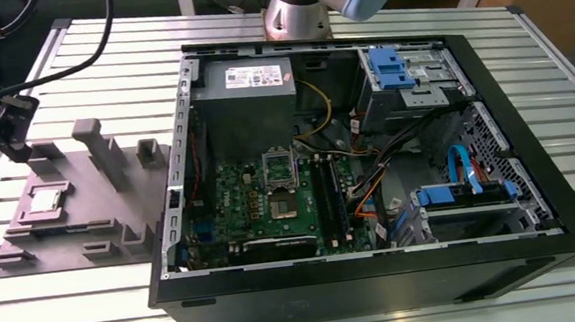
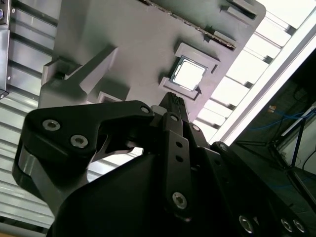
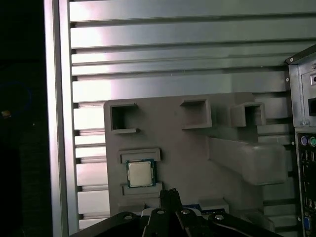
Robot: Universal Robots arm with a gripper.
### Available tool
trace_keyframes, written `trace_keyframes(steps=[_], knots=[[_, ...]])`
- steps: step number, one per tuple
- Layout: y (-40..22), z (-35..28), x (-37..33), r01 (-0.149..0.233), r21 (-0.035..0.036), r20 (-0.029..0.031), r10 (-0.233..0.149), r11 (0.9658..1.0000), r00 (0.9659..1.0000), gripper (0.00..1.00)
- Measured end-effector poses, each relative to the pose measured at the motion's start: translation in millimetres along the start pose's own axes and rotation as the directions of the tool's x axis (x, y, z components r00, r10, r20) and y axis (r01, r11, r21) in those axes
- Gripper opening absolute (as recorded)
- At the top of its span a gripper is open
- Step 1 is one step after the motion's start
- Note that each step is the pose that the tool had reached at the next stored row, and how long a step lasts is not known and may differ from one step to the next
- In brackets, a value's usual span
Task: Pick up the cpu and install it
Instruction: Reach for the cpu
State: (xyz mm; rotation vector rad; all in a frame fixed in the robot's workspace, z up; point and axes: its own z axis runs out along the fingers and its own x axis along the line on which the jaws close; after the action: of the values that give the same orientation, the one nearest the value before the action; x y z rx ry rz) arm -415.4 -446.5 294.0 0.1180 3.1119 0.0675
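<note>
Jaws pressed together, nothing pinched between them. In both wrist views the tips read as one narrow dark point.

The cpu [image 1: 47, 201] [image 2: 187, 74] [image 3: 140, 173] lies flat, metal face up, in a shallow square pocket of the grey tray [image 1: 91, 200] [image 2: 128, 29] [image 3: 182, 158]. It is just ahead of the jaw tips and below them, with a clear gap and no contact. In the exterior view the jaws hang above the tray, over the edge farthest from the computer case [image 1: 383, 278] [image 3: 303, 123].

The tray's upright blocks stand to one side of the jaws, between them and the case. The tray lies flat on the slatted metal counter [image 1: 70, 308] [image 2: 19, 113] [image 3: 173, 49], just beside the case.

The case lies on its side, open, well apart from the jaws. The green motherboard [image 1: 238, 197] is exposed, and its metal-framed socket [image 1: 285, 207] shows a dark centre with no chip in it. The arm [image 1: 304, 1] stands on the counter beyond the case.
</note>
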Motion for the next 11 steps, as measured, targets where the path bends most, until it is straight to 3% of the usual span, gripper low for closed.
trace_keyframes(steps=[11], knots=[[-2.9, 10.5, 6.5, 0.000, -0.0001, 0.0002, 0.000, 1.0000, 1.0000, 0.10]])
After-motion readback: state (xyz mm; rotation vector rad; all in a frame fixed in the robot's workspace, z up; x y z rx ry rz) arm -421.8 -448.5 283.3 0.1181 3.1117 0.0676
